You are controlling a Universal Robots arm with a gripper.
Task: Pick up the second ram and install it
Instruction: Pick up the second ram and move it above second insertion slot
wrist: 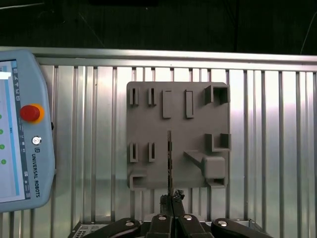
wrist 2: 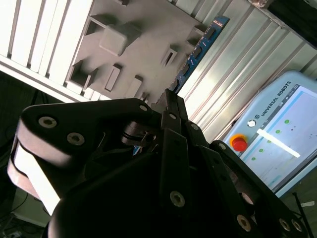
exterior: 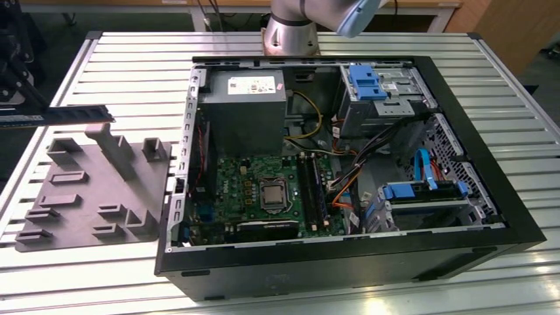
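Black gripper (wrist: 171, 197) clenched on the middle of the thin, dark blue second ram (exterior: 61, 115); the stick hangs edge-down over the grey moulded plastic tray (exterior: 83, 203), clear of its upright posts (exterior: 112, 146), likely to avoid snagging.

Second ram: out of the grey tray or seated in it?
Out: the thin dark blue memory stick hangs above the grey moulded plastic tray, gripper shut on it.

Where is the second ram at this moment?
The second ram is at the exterior view's far left, over the grey tray and outside the computer case. The first wrist view shows the claw shut on it.
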